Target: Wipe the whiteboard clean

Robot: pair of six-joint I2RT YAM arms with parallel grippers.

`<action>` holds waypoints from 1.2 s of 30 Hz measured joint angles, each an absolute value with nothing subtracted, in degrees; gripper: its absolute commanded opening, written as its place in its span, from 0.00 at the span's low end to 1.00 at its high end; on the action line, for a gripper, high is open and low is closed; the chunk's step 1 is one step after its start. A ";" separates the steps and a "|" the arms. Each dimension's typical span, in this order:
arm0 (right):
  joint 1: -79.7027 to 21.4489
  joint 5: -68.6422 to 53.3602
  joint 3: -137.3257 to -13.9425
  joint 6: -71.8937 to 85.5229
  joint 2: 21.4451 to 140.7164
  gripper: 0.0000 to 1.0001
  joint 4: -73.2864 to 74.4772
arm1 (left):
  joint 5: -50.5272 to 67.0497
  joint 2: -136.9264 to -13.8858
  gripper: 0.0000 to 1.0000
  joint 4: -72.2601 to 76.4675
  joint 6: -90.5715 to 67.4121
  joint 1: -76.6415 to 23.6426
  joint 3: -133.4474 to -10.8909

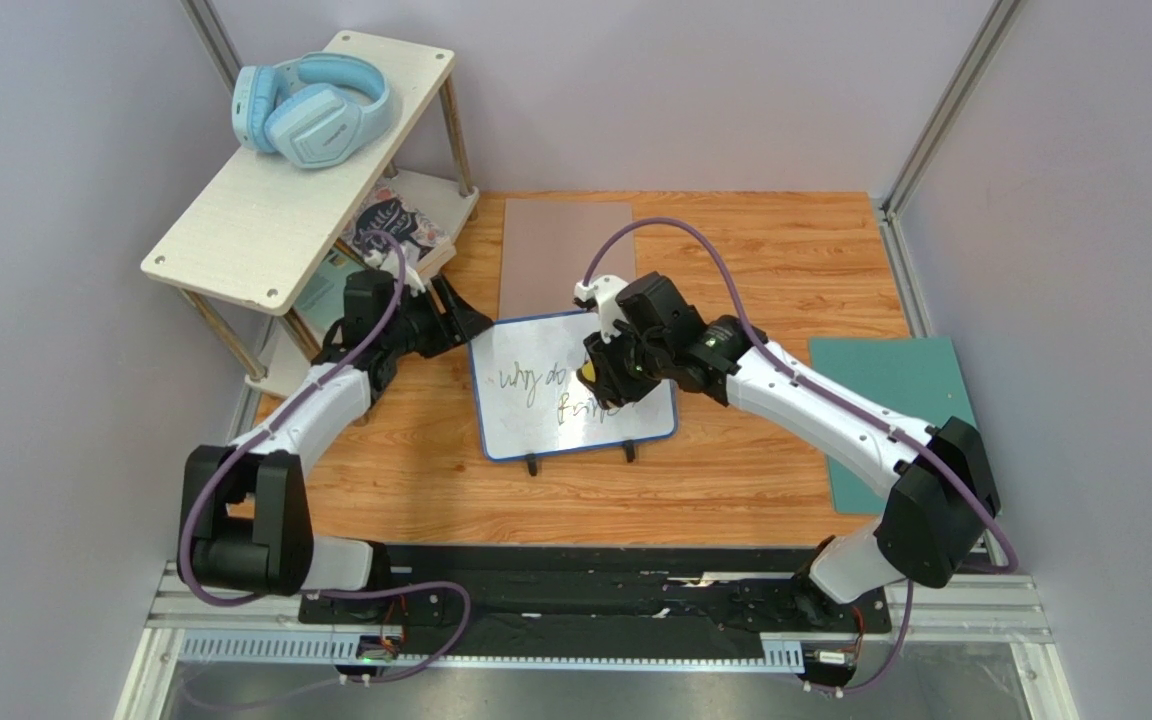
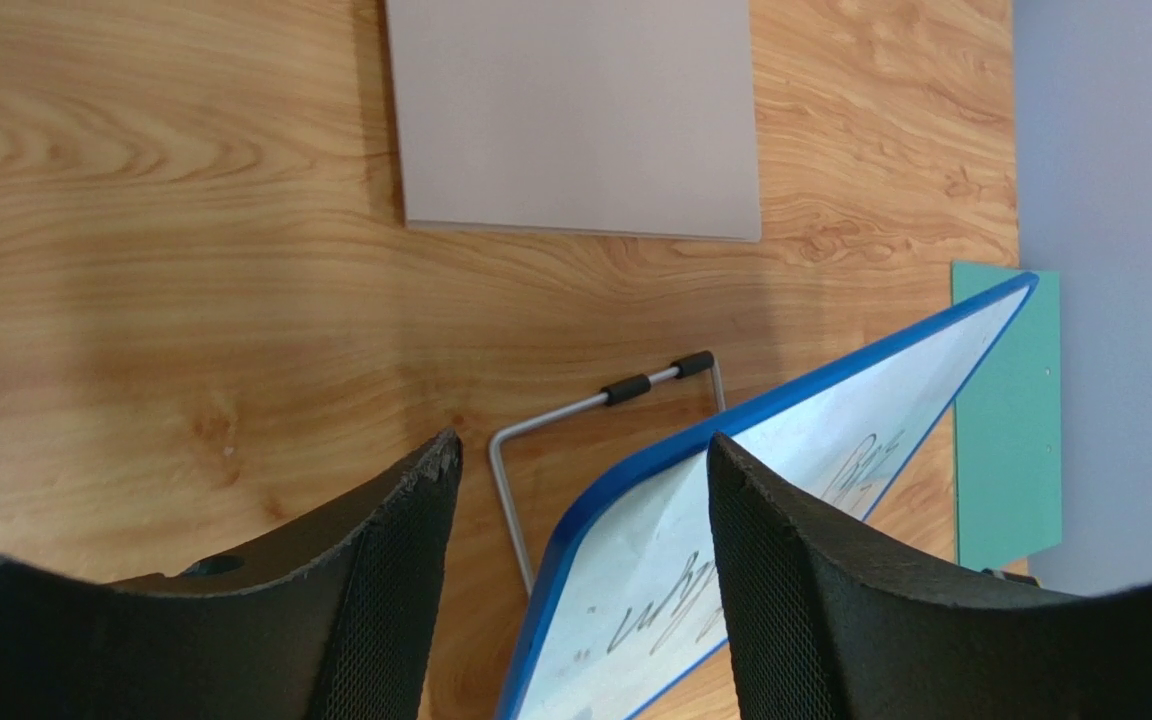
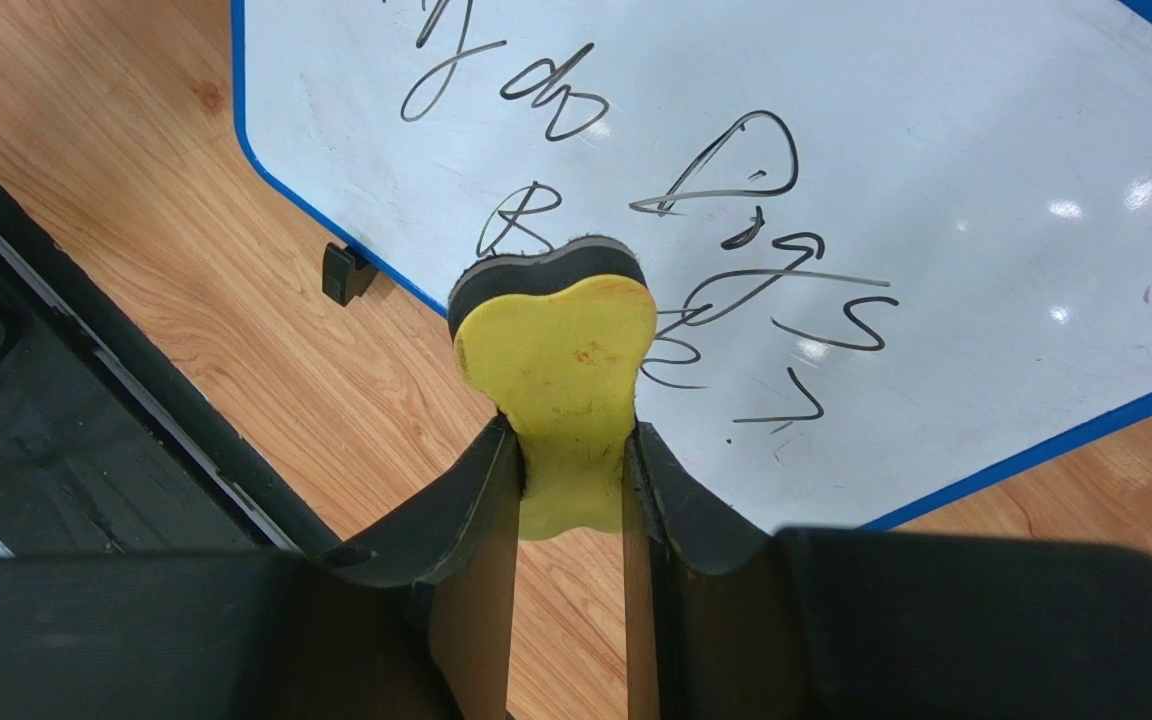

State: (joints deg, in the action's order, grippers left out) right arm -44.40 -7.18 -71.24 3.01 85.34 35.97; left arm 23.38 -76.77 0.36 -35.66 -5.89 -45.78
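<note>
Since my right gripper [image 3: 570, 450] is clamped on the yellow foam eraser with a dark felt face [image 3: 560, 345], it is the arm that must do the wiping; the felt sits at the small glossy white rectangular whiteboard with a thin blue rim [image 3: 958, 180], directly ahead of my right fingertips, though I cannot tell whether it presses or only grazes. Black handwriting [image 3: 545, 105] lies just beyond the felt and to either side of it, so I judge almost none of the erasing done. The board's long axis runs crosswise between my two grippers, and I judge the strokes should follow it. My left gripper [image 2: 582, 458] stands with jaws apart, straddling the board's near blue edge; the rim passes between them, and I see no firm clamp yet. Behind the board, ahead of my left fingers, its bent grey wire stand [image 2: 597, 402] props it tilted on the wooden tabletop [image 1: 748, 255]. No container bears on this; off behind my left gripper, a pale wooden shelf [image 1: 267, 210] carries light-blue headphones [image 1: 312, 113].
</note>
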 measured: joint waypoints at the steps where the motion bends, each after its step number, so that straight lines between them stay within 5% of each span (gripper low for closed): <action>1: -44.14 -7.44 -71.22 3.20 85.34 0.01 35.83 | 23.83 -77.76 0.66 2.00 -35.66 -6.33 -45.47; 9: -40.84 -9.61 -71.18 3.68 85.30 0.01 34.74 | 27.38 -78.81 0.60 12.34 -35.77 -7.77 -39.29; 18: -39.83 -9.43 -70.37 4.75 86.02 0.00 31.79 | 32.91 -80.58 0.25 20.32 -36.60 -7.77 -37.98; 23: -39.88 -6.46 -68.12 5.87 87.13 0.00 30.35 | 37.56 -80.82 0.19 24.97 -37.45 -7.90 -37.85; 26: -39.88 -4.12 -67.33 6.55 87.94 0.00 29.56 | 38.15 -81.47 0.02 25.82 -37.45 -7.88 -37.85; 36: -39.88 5.23 -67.20 8.29 90.41 0.00 25.26 | 39.48 -84.44 0.00 29.02 -37.65 -7.84 -36.80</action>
State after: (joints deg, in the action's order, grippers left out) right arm -39.88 5.23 -67.20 8.29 90.41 25.26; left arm 39.48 -84.44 29.02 -37.65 -7.84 -36.80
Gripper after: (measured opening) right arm 0.281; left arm 0.254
